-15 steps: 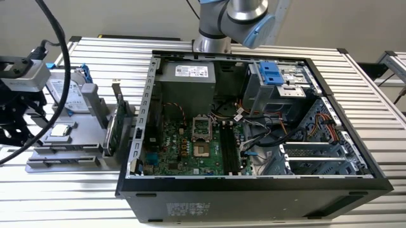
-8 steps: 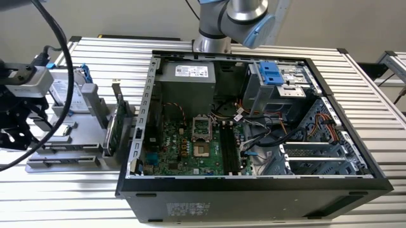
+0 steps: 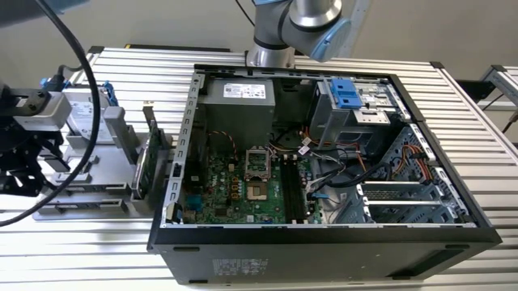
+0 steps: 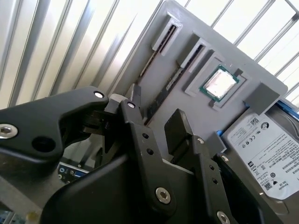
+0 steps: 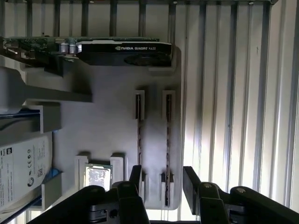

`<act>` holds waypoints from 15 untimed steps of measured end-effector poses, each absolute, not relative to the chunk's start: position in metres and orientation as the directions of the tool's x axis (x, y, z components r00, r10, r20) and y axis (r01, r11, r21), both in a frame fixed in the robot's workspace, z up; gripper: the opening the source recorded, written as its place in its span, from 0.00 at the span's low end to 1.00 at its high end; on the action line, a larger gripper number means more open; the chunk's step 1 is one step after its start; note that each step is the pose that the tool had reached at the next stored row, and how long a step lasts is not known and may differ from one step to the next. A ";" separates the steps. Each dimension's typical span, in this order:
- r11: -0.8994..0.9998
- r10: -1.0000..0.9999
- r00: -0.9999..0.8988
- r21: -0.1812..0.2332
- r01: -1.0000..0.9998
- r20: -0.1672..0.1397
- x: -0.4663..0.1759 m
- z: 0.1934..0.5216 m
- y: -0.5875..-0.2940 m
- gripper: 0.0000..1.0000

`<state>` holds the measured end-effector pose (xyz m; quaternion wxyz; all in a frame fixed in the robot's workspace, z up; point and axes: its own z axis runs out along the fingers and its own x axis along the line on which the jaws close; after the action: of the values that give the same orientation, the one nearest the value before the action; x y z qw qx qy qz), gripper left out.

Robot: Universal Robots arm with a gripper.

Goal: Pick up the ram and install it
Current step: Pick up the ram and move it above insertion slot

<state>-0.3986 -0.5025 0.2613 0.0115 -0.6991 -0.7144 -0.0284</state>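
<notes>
Two ram sticks stand edge-on in slots of the grey parts holder (image 5: 112,116). One ram (image 5: 168,140) lies on the line between my open fingers, and the other ram (image 5: 138,130) runs beside it. In the second wrist view the same two show as thin dark strips, one ram (image 4: 175,81) leading toward the fingers and the other ram (image 4: 161,44) farther off. My gripper (image 5: 163,179) (image 4: 152,114) hovers over the holder with nothing held. In the exterior view the gripper (image 3: 28,173) hangs at the far left, above the holder (image 3: 89,182).
The holder also carries a green card with a metal bracket (image 5: 93,46) (image 3: 150,160), a processor chip (image 5: 97,177) (image 4: 218,83) and a silver hard drive (image 5: 21,168) (image 4: 264,151). The open computer case (image 3: 174,182) takes up the middle of the slatted table, motherboard memory slots (image 3: 293,188) exposed.
</notes>
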 end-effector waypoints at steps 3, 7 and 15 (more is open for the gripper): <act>0.024 0.998 -0.025 0.025 0.999 0.056 -0.399 0.258 -0.504 1.00; 0.026 0.998 -0.028 0.025 0.999 0.056 -0.399 0.254 -0.506 1.00; 0.030 0.998 -0.031 0.025 0.999 0.056 -0.398 0.245 -0.509 1.00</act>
<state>-0.3985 -0.5091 0.2452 0.0117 -0.6960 -0.7174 -0.0284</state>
